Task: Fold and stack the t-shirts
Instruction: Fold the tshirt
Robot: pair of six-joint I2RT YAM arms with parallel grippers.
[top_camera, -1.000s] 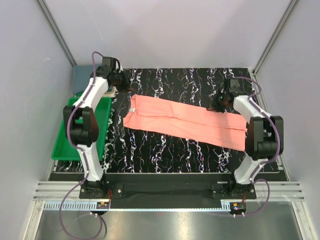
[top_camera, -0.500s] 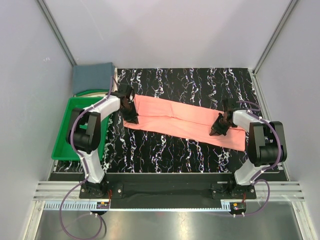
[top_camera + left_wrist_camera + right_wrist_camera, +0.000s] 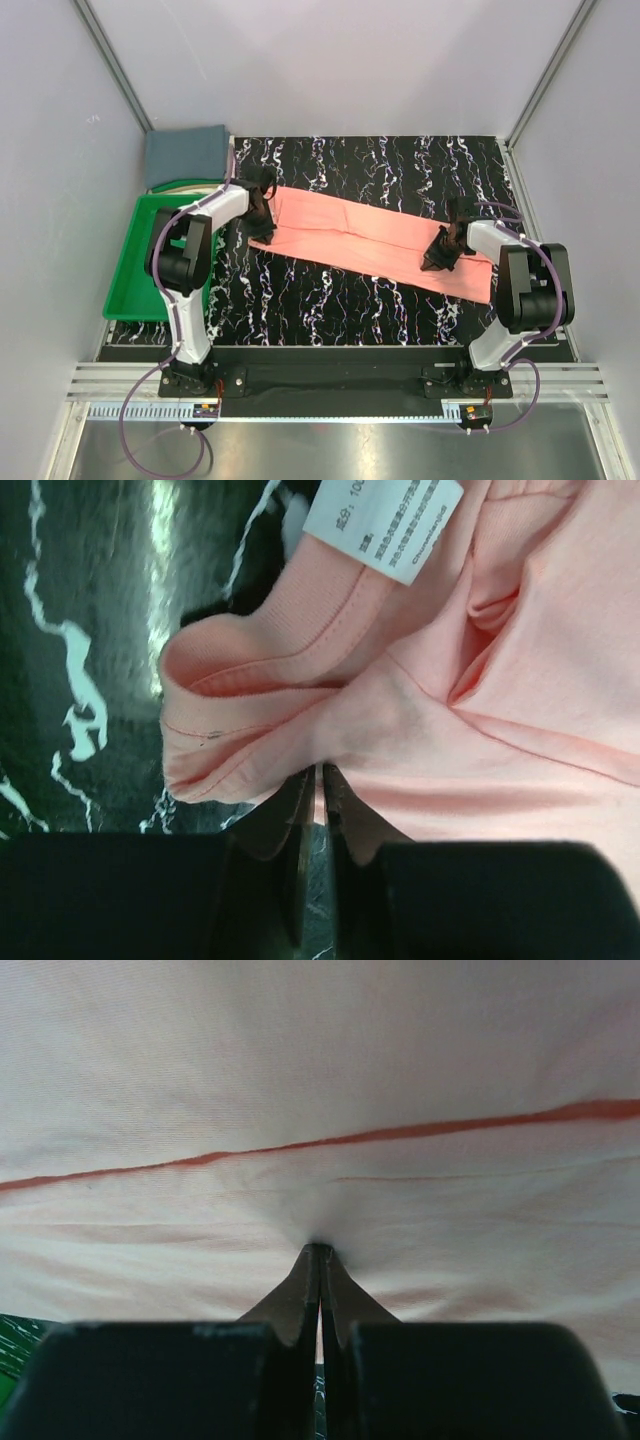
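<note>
Black table top (image 3: 330, 300) with white streaks lies under everything, and your two arms stand at its near edge. A soft salmon-pink cloth t-shirt (image 3: 360, 235) is folded into one long strip across the middle. The strip lies slanted: its bottom end points to the near right corner and its neck end points to the far left corner.

Nearest to you, the right gripper (image 3: 318, 1250) is shut and presses on the cloth near the strip's right end, and the cloth bunches into little wrinkles at the tips. Further off, the left gripper (image 3: 320, 785) presses on the neck end, with no cloth between its fingers. So each arm presses near one end, and the two ends are well apart. I think the next fold has to bring one end over to the other, along the strip.

Just past the left fingers you can see a small white neck label (image 3: 385, 525). You can read "100" on it; the other marks are too small for me.

At the left edge sits a green plastic tray (image 3: 140, 275). In the far left corner lies a folded slate blue-grey cloth t-shirt (image 3: 185, 155), nearer the left arm.
</note>
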